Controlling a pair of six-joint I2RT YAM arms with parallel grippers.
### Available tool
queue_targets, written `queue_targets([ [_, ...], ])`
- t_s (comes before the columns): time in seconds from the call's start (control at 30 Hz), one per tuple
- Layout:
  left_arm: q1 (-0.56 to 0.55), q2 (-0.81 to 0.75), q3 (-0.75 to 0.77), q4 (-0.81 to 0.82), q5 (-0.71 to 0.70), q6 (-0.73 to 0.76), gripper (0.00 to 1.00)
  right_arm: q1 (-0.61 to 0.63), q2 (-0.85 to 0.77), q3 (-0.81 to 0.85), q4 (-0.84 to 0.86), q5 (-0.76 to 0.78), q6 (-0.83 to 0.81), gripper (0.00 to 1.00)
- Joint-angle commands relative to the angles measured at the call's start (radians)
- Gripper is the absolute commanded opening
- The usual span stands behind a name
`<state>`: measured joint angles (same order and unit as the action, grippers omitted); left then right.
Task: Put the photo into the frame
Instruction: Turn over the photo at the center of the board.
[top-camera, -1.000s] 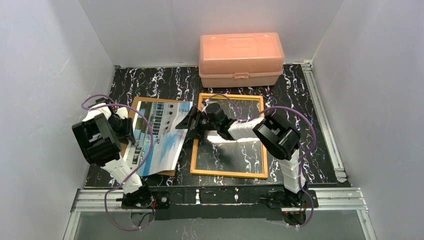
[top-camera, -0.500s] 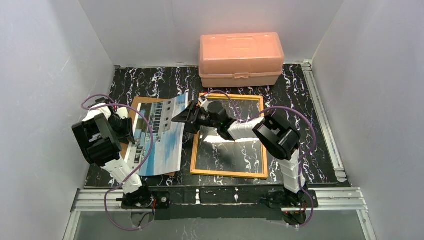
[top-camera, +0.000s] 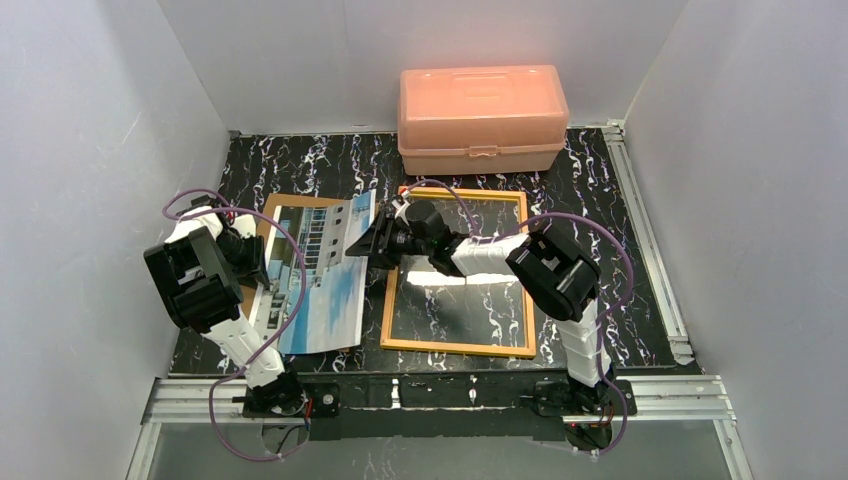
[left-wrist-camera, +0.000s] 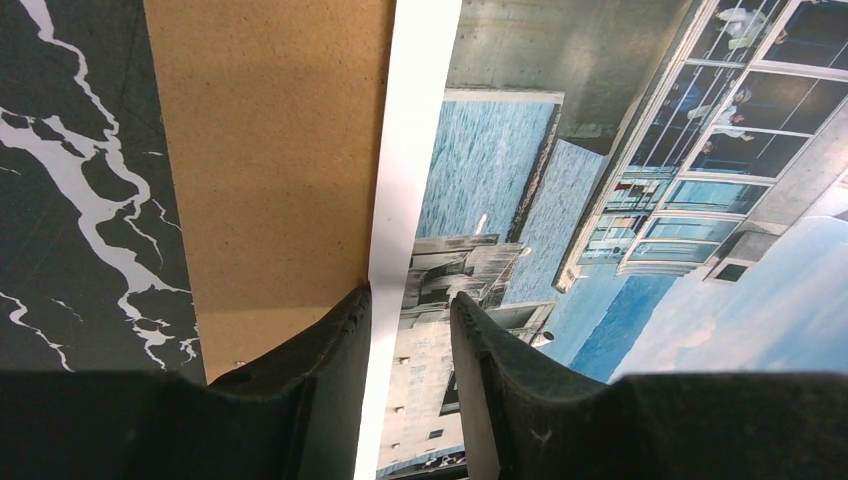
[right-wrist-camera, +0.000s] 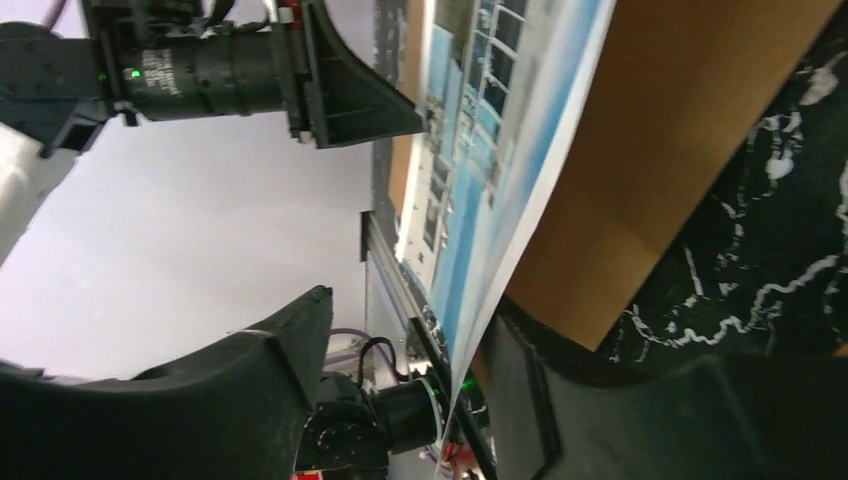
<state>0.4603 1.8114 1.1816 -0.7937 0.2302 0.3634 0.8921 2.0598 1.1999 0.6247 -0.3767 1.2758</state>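
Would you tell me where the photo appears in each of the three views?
Top external: the photo lies left of centre, right edge raised.
Left wrist: the photo fills the right half.
Right wrist: the photo slants across the upper middle.
Shared landmark: the brown backing board beneath it.

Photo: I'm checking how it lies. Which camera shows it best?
Top external: nearly the whole photo shows, right edge raised. The left wrist shows only part, close up; the right wrist sees it nearly edge-on.
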Motion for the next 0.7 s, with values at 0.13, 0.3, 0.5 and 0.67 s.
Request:
queue_targets([
  [0.13, -0.009, 0.003, 0.004, -0.062, 0.029, 0.007, 0.33, 0.007, -0.051, 0.121, -0.298, 0.054, -0.213, 0.27],
  [0.3, -0.008, -0.024, 0.041, -0.111, 0.054, 0.006, 0.35, 0.007, -0.052, 0.170, -0.374, 0.067, -0.260, 0.08],
  [0.5, -0.008, -0.078, 0.173, -0.233, 0.119, -0.001, 0.47, 0.008, -0.113, 0.296, -0.602, 0.139, -0.428, 0.01],
  [0.67, -0.008, -0.140, 0.385, -0.389, 0.259, -0.029, 0.60, 0.022, -0.204, 0.448, -0.857, 0.268, -0.617, 0.01],
])
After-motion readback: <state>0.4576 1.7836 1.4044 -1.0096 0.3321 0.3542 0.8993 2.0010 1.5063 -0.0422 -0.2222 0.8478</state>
